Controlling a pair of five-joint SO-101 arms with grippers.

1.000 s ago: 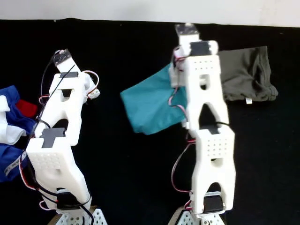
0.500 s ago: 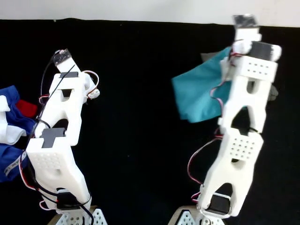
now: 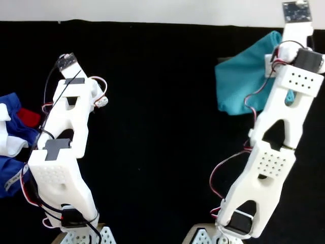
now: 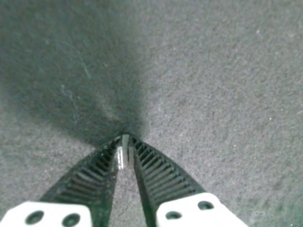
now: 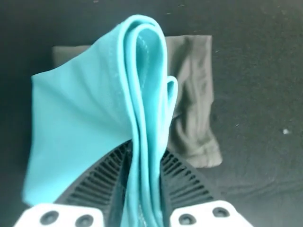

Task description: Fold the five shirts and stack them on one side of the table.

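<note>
Holding a teal shirt is your right gripper: both ribbed fingers are clamped on a bunched fold of it, several layers thick between the pads. In the right wrist view the fabric runs out from the jaws as a narrow ridge and fans into a broad flap on one side. From the high view you see that shirt at the far right of the table, at the tip of the right arm, which leans out toward the far right corner and covers the shirt's right edge. Under it in the wrist view lies a grey shirt, flat and roughly folded on the black cloth, partly covered by the teal one; can't tell whether the two touch. Your left gripper has its fingers pinched together, tips meeting, pointing down at the black cloth. The left arm stands on the near left side, well apart from the teal shirt. At the left edge, just beside that arm, you have a heap of clothing, blue, white and red, unfolded and partly hidden by the arm.
</note>
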